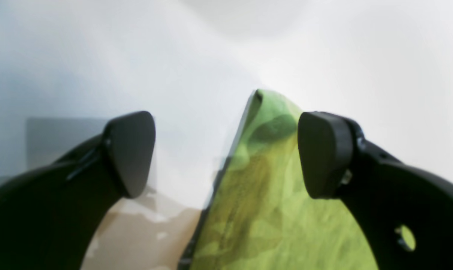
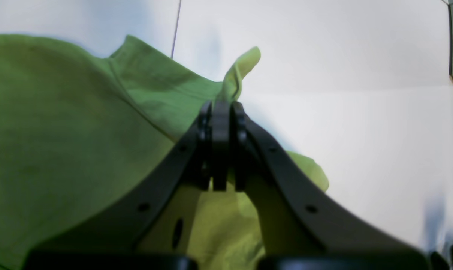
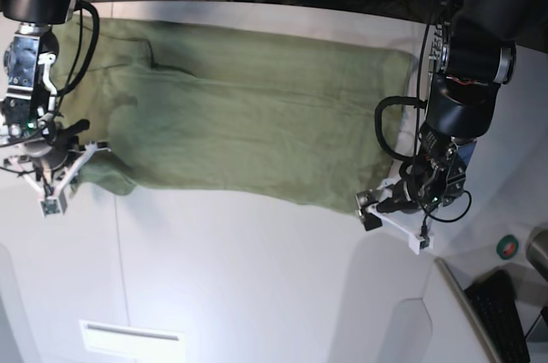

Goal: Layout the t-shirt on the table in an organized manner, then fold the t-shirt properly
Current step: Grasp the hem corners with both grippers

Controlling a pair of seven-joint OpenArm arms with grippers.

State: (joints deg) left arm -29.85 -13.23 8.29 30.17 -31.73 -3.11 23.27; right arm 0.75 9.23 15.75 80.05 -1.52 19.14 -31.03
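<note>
Base view, left side: right pincer (image 3: 64, 176) sits low at the bench (image 3: 257, 277) edge, jaws pressed together on a pinch of the t-shirt (image 3: 248, 115). Right wrist view confirms it: right pincer (image 2: 220, 108) is clamped on a thin ridge of green cloth, a small tongue of fabric poking up past the tips, a seam line running diagonally across the shirt on the left. The t-shirt (image 2: 61, 131) looks bright green here and soft, with mild wrinkles.

Middle: shirt is spread wide across the far half of the white bench, olive-green, mostly flat, long side running left-right. Shallow folds near the left end, a darker crease band along the far edge, near edge slightly wavy. A thin dark seam line crosses the bench below the shirt.

Right side: left pincer (image 3: 396, 217) hovers at the shirt's near right corner, jaws spread wide, holding nothing. Left wrist view: left pincer (image 1: 226, 153) has both dark pads apart, a raised point of the t-shirt (image 1: 263, 195) rising between them, nearer the right pad; contact cannot be told. White bench (image 1: 99, 67) lies behind, blurred.
</note>
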